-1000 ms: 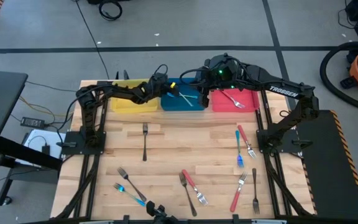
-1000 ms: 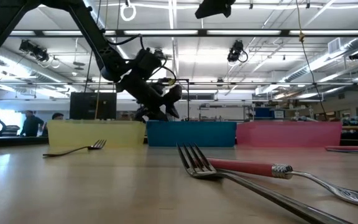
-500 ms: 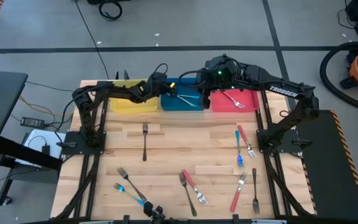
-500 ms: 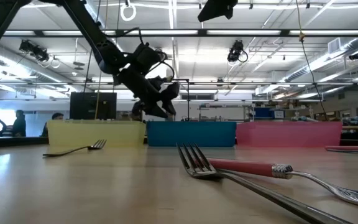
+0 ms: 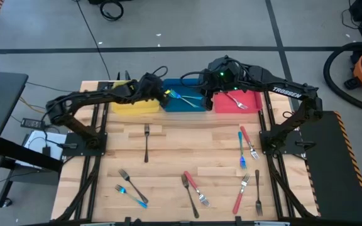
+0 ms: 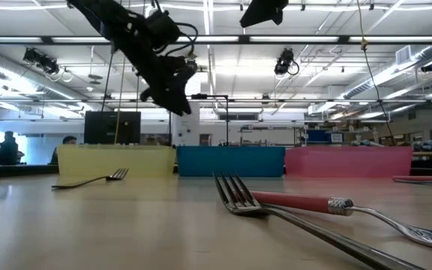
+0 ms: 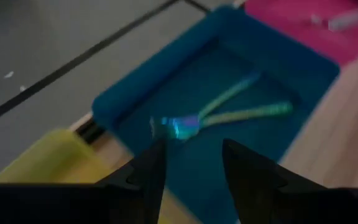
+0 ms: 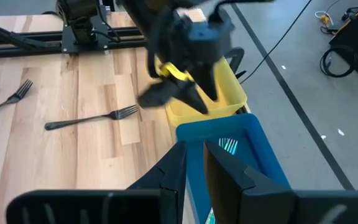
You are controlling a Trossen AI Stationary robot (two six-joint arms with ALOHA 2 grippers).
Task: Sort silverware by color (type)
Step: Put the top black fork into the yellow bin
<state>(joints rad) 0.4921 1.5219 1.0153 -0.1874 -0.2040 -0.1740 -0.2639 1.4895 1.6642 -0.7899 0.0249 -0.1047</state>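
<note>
Over the bins (image 5: 183,104), right gripper higher.

1. Pale planked wooden worktop (image 5: 168,157) — smooth, with a soft sheen in the low view.
2. Yellow plastic bin (image 5: 129,104), blue plastic bin (image 5: 180,105) and pink plastic bin (image 5: 237,105) — matt.
3. Red-handled fork with polished metal tines (image 6: 291,202) — glossy.
4. Dark all-metal fork (image 5: 146,143), dull.

Bright, even ceiling strip lighting (soft shadows only), though the left wrist view is heavily blurred.
</note>
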